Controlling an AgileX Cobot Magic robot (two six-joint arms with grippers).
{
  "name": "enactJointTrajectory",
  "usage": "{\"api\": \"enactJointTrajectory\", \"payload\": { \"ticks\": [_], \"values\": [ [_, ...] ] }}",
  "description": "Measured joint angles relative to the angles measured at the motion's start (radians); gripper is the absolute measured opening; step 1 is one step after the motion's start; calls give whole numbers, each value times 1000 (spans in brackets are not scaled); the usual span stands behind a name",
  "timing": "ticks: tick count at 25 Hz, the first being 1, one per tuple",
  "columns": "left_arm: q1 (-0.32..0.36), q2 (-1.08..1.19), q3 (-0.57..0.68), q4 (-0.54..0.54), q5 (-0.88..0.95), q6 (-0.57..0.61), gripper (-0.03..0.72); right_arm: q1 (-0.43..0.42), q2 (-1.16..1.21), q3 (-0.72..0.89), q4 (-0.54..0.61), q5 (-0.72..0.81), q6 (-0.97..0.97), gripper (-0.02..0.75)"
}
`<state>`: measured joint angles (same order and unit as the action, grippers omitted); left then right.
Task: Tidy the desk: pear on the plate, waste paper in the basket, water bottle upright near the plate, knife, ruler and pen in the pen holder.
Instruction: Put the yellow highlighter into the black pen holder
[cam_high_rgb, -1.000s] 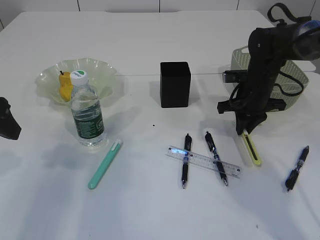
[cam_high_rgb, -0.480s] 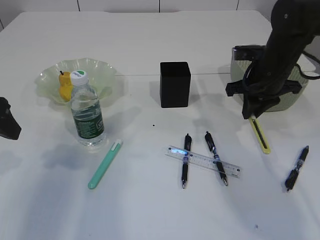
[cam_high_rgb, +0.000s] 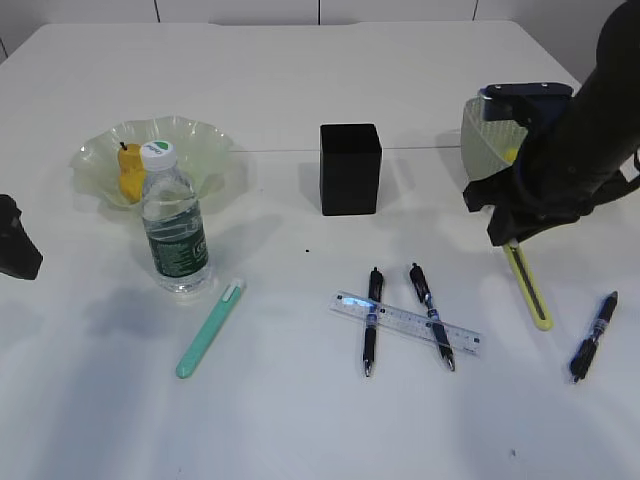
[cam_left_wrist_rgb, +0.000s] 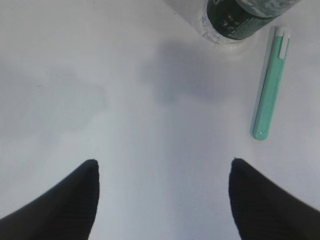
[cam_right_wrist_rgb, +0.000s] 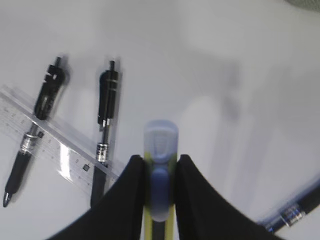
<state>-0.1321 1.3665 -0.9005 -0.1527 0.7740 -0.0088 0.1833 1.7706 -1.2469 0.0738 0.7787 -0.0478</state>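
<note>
Where right pincer (cam_right_wrist_rgb: 160, 165) closes, knife (cam_right_wrist_rgb: 160, 150) between

The right tool (cam_high_rgb: 512, 238) now sits higher and further right, the yellow knife (cam_high_rgb: 529, 285) hanging clamped beneath it.

Pear (cam_high_rgb: 130, 172) in the plate (cam_high_rgb: 200, 150) at upper left, bottle (cam_high_rgb: 174, 222) before it — pen holder (cam_high_rgb: 350, 168) centre, ruler (cam_high_rgb: 408, 322) across two pens (cam_high_rgb: 371, 318) below.

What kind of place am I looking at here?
Probably a staged desk for robot practice: a bare white table set with pens, a clear ruler and a black pen holder, worked by a robot gripper.
</note>
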Motion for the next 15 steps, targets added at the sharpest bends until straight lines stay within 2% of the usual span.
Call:
{"api": "enactJointTrajectory", "payload": {
  "ticks": [10, 15],
  "values": [
    [0, 0, 0, 0, 4, 0, 574, 30, -9, 6, 42, -331, -77, 125],
    [0, 0, 0, 0, 4, 0, 574, 30, -9, 6, 44, -436, -88, 125]
  ]
}}
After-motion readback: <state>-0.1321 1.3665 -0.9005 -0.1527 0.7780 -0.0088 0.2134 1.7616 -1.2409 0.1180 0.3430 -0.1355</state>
